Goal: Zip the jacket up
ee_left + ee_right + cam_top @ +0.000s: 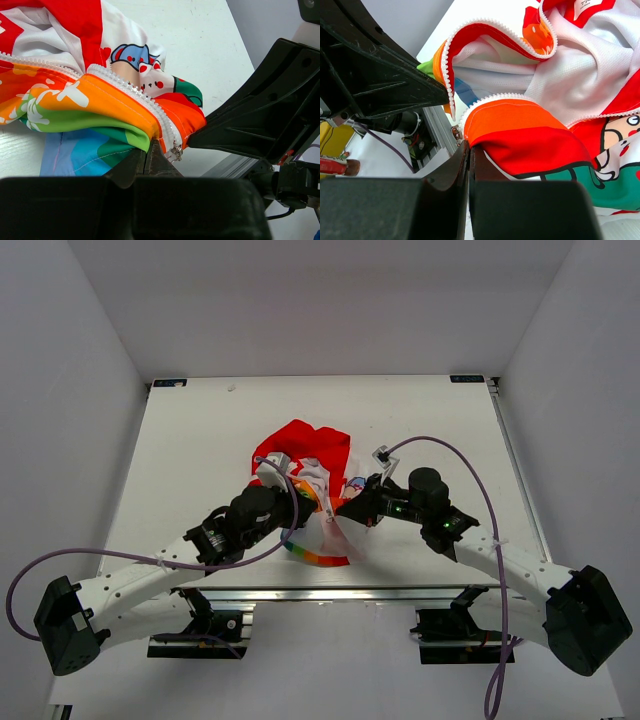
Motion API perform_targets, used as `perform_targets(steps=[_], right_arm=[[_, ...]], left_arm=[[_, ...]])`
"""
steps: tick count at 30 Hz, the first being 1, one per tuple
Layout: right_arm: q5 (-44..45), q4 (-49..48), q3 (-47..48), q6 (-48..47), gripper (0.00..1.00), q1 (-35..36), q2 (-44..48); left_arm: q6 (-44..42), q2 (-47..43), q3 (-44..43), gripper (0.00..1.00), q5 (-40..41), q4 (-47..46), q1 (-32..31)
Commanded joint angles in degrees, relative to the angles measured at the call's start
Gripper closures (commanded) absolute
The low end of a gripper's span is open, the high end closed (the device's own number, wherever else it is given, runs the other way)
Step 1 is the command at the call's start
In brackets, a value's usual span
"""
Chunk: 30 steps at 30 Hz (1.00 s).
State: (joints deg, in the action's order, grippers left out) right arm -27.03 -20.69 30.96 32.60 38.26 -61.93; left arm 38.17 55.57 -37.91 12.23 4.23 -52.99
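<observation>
The jacket (305, 455) lies crumpled in the middle of the white table, red hood at the far side. It is open, with its white zipper teeth (131, 90) apart. My left gripper (303, 506) is shut on the rainbow-striped half's bottom hem (120, 131), right beside the zipper end, where a small metal slider (176, 151) hangs. My right gripper (343, 510) is shut on the bottom hem of the other half (520, 135), by its zipper end, where a metal piece (455, 134) shows. The two grippers are close together, holding the hem corners well above the table.
The aluminium rail of the table's near edge (330, 593) runs just below both grippers. White walls enclose the table on three sides. Purple cables (450, 450) loop from each wrist. In each wrist view, the other arm's black gripper (260, 115) fills one side.
</observation>
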Motion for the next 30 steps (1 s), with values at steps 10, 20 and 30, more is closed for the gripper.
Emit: perform_targets(steps=[10,20,30], right_arm=[[0.39,-2.07,1.30,1.15,1.00,-0.20,0.94],[1.19,-2.69,2.26,1.59,1.00,-0.29,-0.12],[0.57,-3.22,2.97,2.20,1.00,-0.20,-0.21]], left_arm=[[-0.38,-0.82,0.12,1.00,-0.98,-1.86,0.26],[-0.38,-0.99,0.64,1.00,-1.77,-2.38,0.26],[-0.20,-0.90,1.00,1.00,-1.51,-1.95,0.17]])
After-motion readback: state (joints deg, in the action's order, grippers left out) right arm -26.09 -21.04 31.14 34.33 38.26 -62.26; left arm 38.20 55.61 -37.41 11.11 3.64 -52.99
